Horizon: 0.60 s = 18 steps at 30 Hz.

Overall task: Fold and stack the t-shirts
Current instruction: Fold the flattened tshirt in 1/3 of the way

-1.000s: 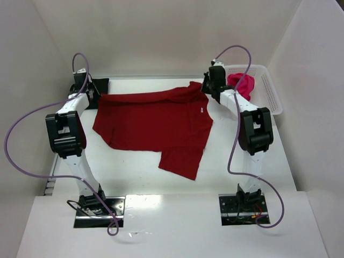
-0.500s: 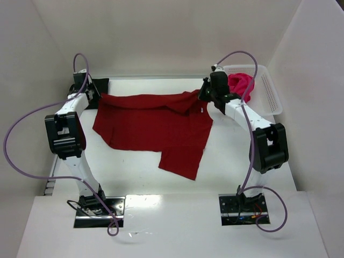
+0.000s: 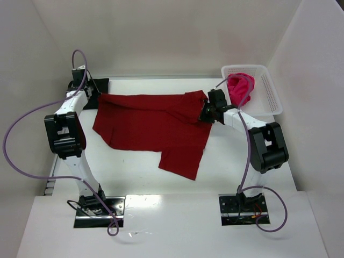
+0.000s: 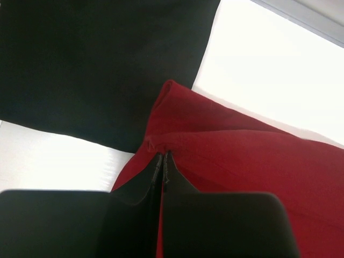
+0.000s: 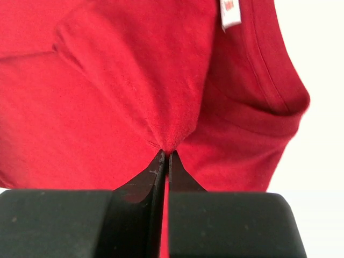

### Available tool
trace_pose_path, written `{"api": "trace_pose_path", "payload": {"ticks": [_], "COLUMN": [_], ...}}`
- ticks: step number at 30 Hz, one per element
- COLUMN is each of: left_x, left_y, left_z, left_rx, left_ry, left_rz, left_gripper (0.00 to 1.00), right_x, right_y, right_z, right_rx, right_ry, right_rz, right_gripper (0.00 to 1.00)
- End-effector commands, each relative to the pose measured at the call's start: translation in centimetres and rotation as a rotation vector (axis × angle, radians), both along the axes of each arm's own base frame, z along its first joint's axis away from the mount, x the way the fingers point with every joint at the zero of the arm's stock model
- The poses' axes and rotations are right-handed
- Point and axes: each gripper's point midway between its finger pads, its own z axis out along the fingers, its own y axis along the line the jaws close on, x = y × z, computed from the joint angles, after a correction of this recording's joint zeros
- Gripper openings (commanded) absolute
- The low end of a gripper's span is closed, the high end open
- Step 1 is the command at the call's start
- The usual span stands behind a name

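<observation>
The dark crimson red t-shirt lies spread on the white table, its far edge folded over. My left gripper is shut on the shirt's far left corner, next to the black t-shirt, which fills the upper left of the left wrist view. My right gripper is shut on a pinch of the red shirt's far right part near the collar; a white label shows there. The magenta-pink t-shirt lies bunched in the basket.
A white plastic lattice basket stands at the far right of the table. White walls enclose the table on three sides. Purple cables loop off both arms.
My right gripper has moved nearer and slightly left with the red shirt's far right corner, folding that edge over toward me. The left gripper has stayed put.
</observation>
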Motion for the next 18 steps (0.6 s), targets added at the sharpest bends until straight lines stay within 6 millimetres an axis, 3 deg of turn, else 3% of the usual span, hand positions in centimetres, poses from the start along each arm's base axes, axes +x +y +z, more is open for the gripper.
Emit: {"api": "trace_pose_path", "payload": {"ticks": [1,9,16,18], "left_x": [0.5,-0.3,-2.8,-4.5], "left_y": [0.3,0.0,-0.6,-1.2], "left_z": [-1.0,-2.3,-5.8,-6.2], "left_rx": [0.007,-0.010,-0.040,-0.062], "left_ry": [0.022,0.068,0.166,0.197], "left_rz": [-0.018,-0.025,-0.019,-0.021], "left_gripper": [0.00,0.00,0.00,0.00], "right_x": [-0.3,-0.6,-0.7,-0.5], "right_y": [-0.4,-0.5,-1.5,-1.7], "right_z": [0.5,-2.1,-2.7,-1.8], "right_rx": [0.004,-0.010,-0.056,-0.056], "right_ry": [-0.002,0.054,0.062,0.036], "right_rz": [-0.028,-0.037,-0.074,-0.081], "right_gripper": [0.01,0.01,0.01,0.01]}}
